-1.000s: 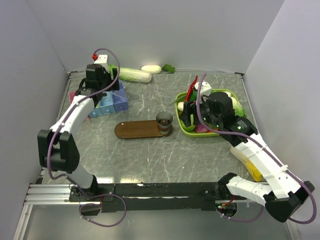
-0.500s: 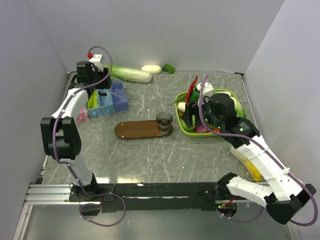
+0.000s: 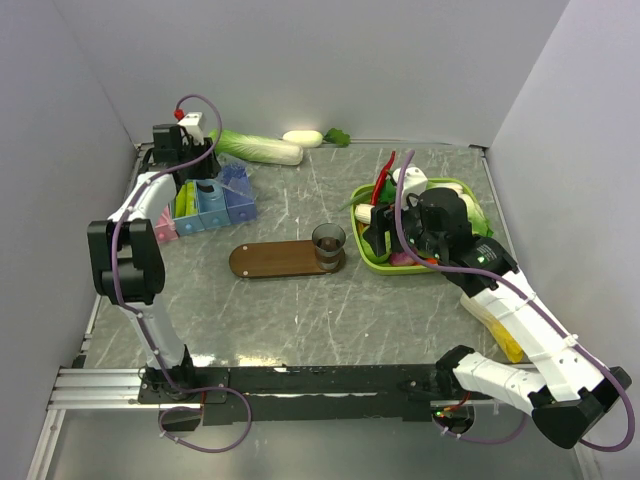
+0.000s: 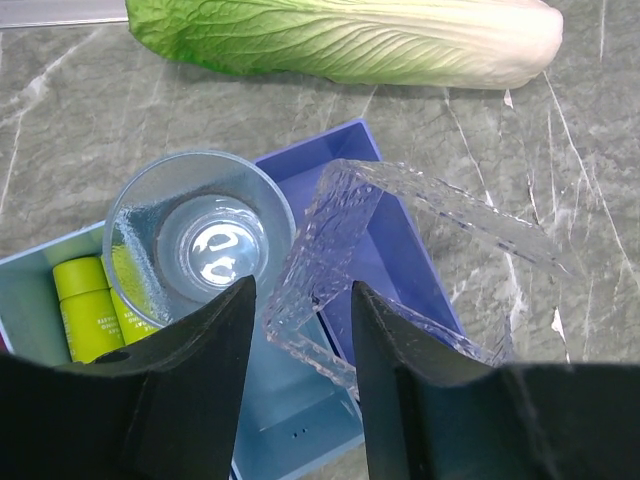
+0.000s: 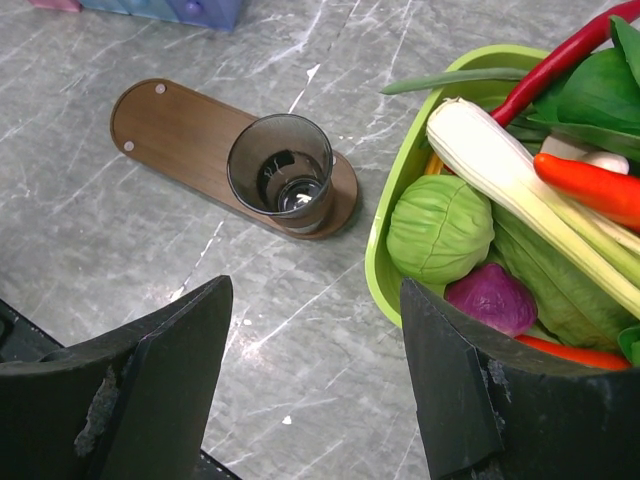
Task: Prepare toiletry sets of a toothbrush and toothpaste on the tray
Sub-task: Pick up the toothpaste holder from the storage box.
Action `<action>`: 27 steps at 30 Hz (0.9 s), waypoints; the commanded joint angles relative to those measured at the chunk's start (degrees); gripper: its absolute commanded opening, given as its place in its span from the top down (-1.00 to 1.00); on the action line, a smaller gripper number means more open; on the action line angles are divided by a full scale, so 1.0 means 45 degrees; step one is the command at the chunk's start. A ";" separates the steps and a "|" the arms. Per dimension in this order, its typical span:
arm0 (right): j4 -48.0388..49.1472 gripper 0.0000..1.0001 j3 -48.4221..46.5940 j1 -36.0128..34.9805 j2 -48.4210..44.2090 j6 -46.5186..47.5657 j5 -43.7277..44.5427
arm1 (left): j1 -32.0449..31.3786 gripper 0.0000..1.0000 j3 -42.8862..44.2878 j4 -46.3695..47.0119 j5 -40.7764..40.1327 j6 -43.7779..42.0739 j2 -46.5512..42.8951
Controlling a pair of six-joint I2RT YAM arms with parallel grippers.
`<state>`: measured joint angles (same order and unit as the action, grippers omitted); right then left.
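The dark brown oval tray [image 3: 270, 260] lies mid-table with a dark see-through tumbler [image 3: 328, 243] standing on its right end. It also shows in the right wrist view [image 5: 180, 125], with the tumbler [image 5: 282, 178] empty. My left gripper [image 3: 190, 172] is closing above the blue compartment box [image 3: 232, 200]. In the left wrist view the left gripper [image 4: 300, 292] hovers over a clear textured piece [image 4: 400, 250] beside a clear tumbler [image 4: 200, 235]. Lime-green toothpaste tubes [image 4: 85, 315] stand in the light-blue compartment. No toothbrush shows. My right gripper [image 3: 375, 228] is open and empty, and shows in the right wrist view [image 5: 315, 400] at the left edge of the vegetable basket.
A lime-green basket [image 3: 372, 262] of vegetables stands right of the tray; its rim [image 5: 385, 270] is close to my right fingers. A napa cabbage [image 3: 262, 150] lies along the back wall behind the box and also shows in the left wrist view [image 4: 350, 40]. A yellow object [image 3: 505, 335] lies at the right.
My left gripper has moved down and begun to close. The right arm has barely moved.
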<state>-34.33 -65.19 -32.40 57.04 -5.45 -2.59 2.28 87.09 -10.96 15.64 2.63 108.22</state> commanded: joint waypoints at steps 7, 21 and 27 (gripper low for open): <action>0.0109 -0.50 0.0170 0.0052 -0.0253 -0.0136 0.0185 | -0.0019 0.15 0.0842 0.0620 0.0178 0.0293 0.0520; 0.0226 -0.50 0.0365 0.0052 -0.0292 -0.0253 0.0243 | -0.0117 0.32 0.0823 0.0717 -0.0096 0.0352 0.0774; 0.0226 -0.50 0.0424 0.0052 -0.0253 -0.0253 0.0283 | -0.0117 0.42 0.0764 0.0698 -0.0369 0.0313 0.0891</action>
<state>-34.35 -63.29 -32.36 56.99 -6.37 -2.35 2.02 88.77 -10.09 14.74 4.08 111.50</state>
